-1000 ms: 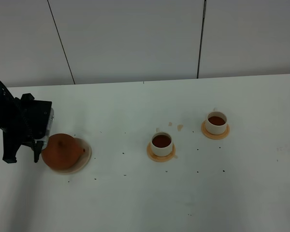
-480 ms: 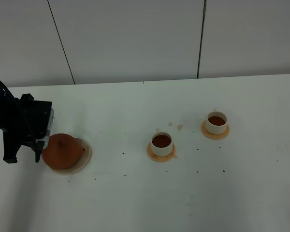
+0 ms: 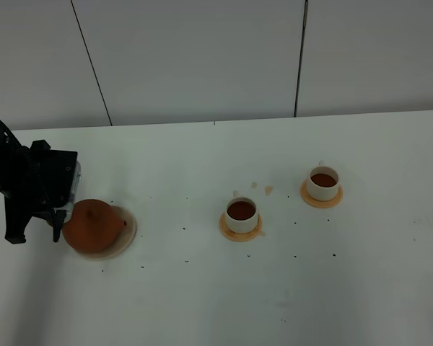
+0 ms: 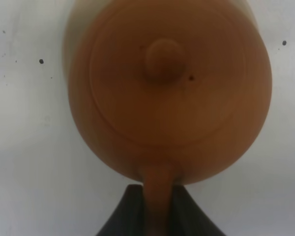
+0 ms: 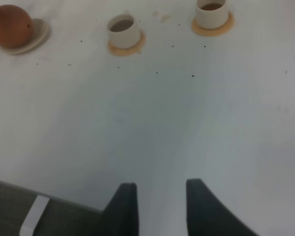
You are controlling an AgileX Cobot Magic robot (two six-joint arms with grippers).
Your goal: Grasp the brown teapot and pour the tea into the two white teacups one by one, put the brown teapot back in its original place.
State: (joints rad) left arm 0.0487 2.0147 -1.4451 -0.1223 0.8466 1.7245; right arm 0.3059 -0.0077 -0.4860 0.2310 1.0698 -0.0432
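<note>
The brown teapot [image 3: 92,225] sits on the beige saucer [image 3: 130,229] at the left of the table. My left gripper [image 3: 56,220] is at the pot's left side. In the left wrist view its two black fingers [image 4: 130,214] press on either side of the loop handle, with the lidded pot [image 4: 167,88] in front. Two white teacups [image 3: 242,211] [image 3: 322,180] stand on orange coasters, both holding dark tea. My right gripper [image 5: 160,206] is open and empty over bare table, out of the high view. The right wrist view also shows the teapot [image 5: 10,25] and both cups [image 5: 122,27] [image 5: 211,11].
Small tea stains [image 3: 267,189] and dark specks dot the white table between the saucer and the cups. The table's near edge [image 5: 49,199] runs below my right gripper. A white panelled wall [image 3: 202,58] stands behind the table.
The teapot has barely shifted on the saucer. My left gripper stays at its handle. The cups have not moved.
</note>
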